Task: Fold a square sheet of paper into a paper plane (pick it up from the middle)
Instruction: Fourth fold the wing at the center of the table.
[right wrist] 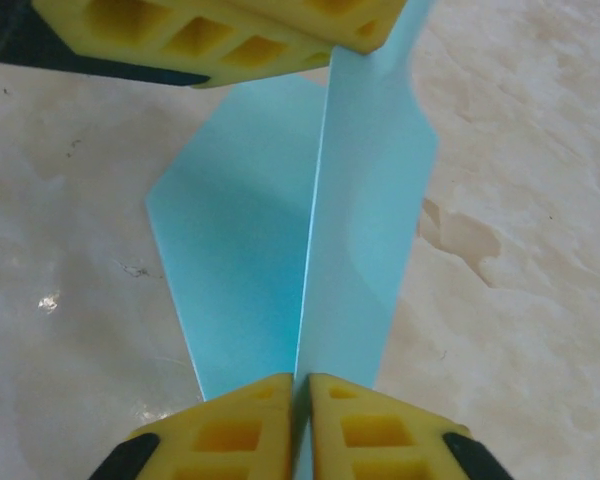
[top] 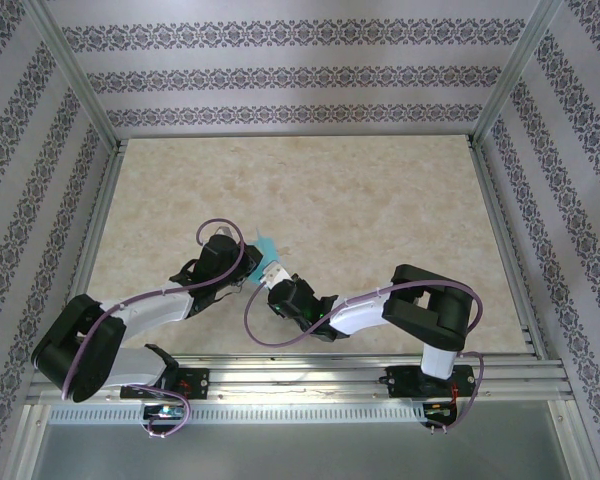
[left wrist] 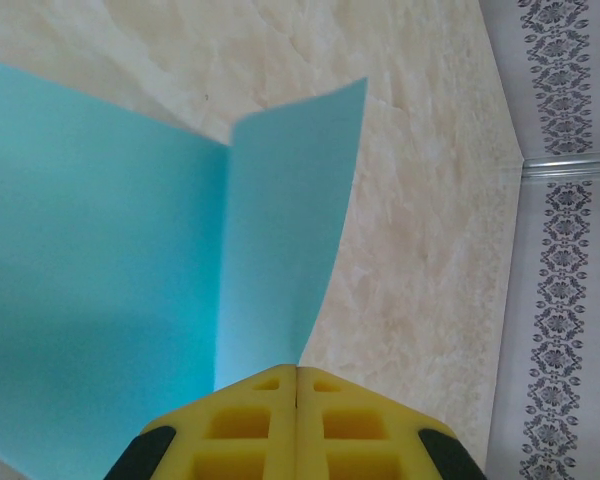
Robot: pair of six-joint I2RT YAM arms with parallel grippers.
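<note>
The square sheet of paper (top: 266,244) is turquoise and folded along a centre crease, its two flaps standing apart in a V above the table. My left gripper (left wrist: 296,372) is shut on the edge of the narrower flap (left wrist: 280,230). Facing it, my right gripper (right wrist: 302,380) is closing on the crease, with one flap (right wrist: 245,260) to the left and one (right wrist: 370,240) to the right. The left gripper's yellow fingers (right wrist: 230,35) hold the far end in the right wrist view. In the top view both grippers (top: 248,268) (top: 271,272) meet at the middle front of the table.
The marbled beige table (top: 380,200) stretches back and to both sides of the arms. Patterned walls (top: 300,70) and metal frame rails (top: 500,240) enclose it. The arm bases stand on the front rail (top: 300,375).
</note>
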